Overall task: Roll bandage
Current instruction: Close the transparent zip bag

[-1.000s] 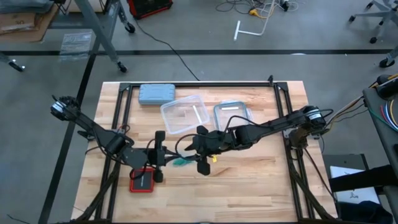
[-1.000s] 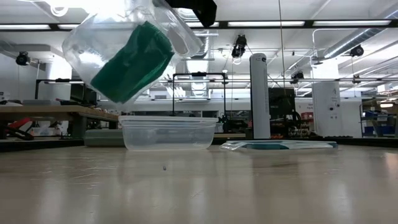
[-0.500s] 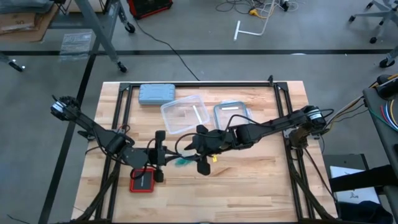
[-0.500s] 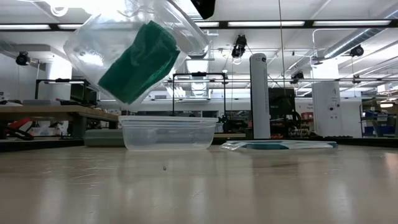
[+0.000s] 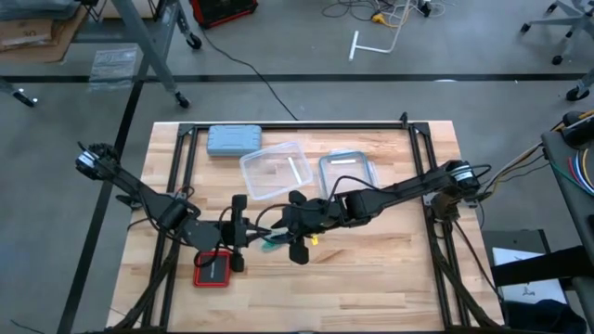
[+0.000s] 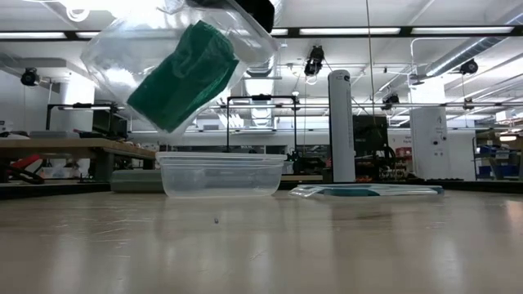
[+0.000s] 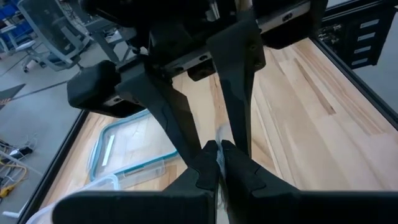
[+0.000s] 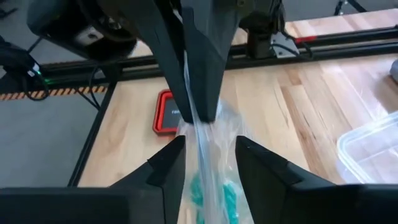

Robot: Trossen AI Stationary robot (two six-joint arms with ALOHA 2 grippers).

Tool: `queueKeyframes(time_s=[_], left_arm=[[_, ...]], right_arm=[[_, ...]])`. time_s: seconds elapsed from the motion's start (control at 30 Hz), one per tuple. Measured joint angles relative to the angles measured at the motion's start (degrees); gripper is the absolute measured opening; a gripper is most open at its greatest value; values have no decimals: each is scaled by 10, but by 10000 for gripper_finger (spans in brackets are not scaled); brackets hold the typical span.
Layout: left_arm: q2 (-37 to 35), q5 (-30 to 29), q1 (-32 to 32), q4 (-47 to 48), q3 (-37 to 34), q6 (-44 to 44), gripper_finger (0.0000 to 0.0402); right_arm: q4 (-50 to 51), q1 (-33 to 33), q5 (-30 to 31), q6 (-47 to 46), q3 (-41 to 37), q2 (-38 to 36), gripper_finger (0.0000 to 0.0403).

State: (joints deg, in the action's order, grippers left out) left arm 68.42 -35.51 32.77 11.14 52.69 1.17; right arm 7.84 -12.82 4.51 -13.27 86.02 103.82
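The teal bandage [image 6: 184, 77] lies bunched inside a clear plastic bag [image 8: 208, 155], which hangs above the table's middle. The bandage shows in the high view as a teal patch [image 5: 272, 243] between the two grippers. My left gripper [image 5: 239, 232] is shut on the bag. My right gripper [image 8: 210, 168] faces it from the table's right. It is open, with one finger on either side of the bag. My left gripper pinches a thin edge of the clear bag [image 7: 219, 155] between its two fingers, coming level from the table's left. The bag hangs clear of the table, tilted, with the bandage in its lower part. My right gripper: I cannot tell whether its fingers [image 8: 171, 165] touch the bag.
A clear tub [image 5: 274, 170] and a teal-rimmed lid [image 5: 346, 170] lie beyond the grippers. A grey-blue case [image 5: 232, 139] sits at the far left. A red and black object [image 5: 213, 269] lies near the left gripper. Bare wood lies to the near right.
My right gripper has gone a little toward the table's left, closer to the left gripper. The bag with the bandage has risen slightly and tipped a little steeper, staying clear of the table.
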Motion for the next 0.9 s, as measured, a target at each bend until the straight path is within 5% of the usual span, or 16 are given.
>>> queueKeyframes(time_s=[0.13, 0.3, 0.9], left_arm=[[0, 0, 0, 3, 0, 0, 0], [0, 0, -1, 6, 0, -2, 0], [0, 3, 0, 3, 0, -2, 0]], right_arm=[[7, 0, 0, -16, 1, -3, 108], [55, -4, 29, 8, 17, -2, 13], [57, -7, 15, 13, 17, -2, 140]])
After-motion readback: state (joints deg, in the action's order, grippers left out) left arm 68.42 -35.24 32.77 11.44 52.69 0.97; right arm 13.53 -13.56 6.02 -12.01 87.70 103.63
